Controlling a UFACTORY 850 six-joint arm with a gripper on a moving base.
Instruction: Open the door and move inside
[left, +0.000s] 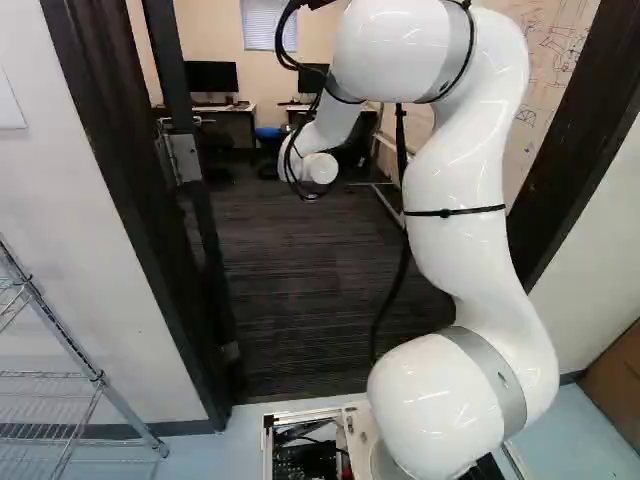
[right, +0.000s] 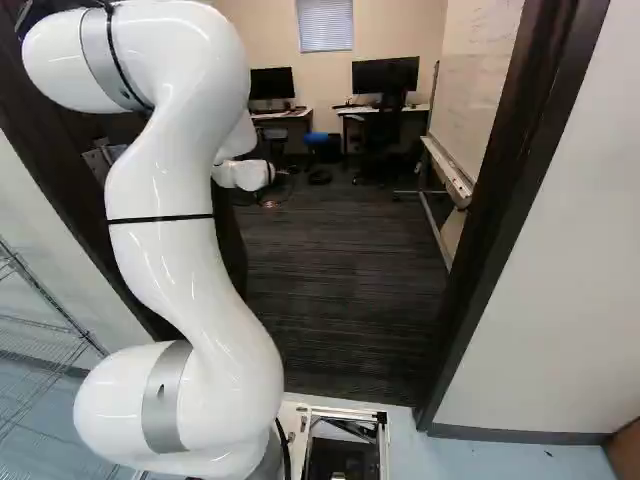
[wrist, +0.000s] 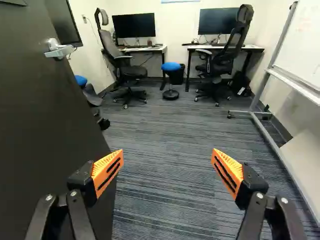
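The pincer (wrist: 167, 159) is spread; drive slowly, centred in the door frame (right: 485, 240), clear of the open door (wrist: 45, 125) at left.

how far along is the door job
Opening looks done: the door stands swung back, its handle free of the gripper. In hand: nothing held; the gripper is open, facing into the room. Left: moving inside, as the base appears to be on the blue floor, short of the dark carpet.
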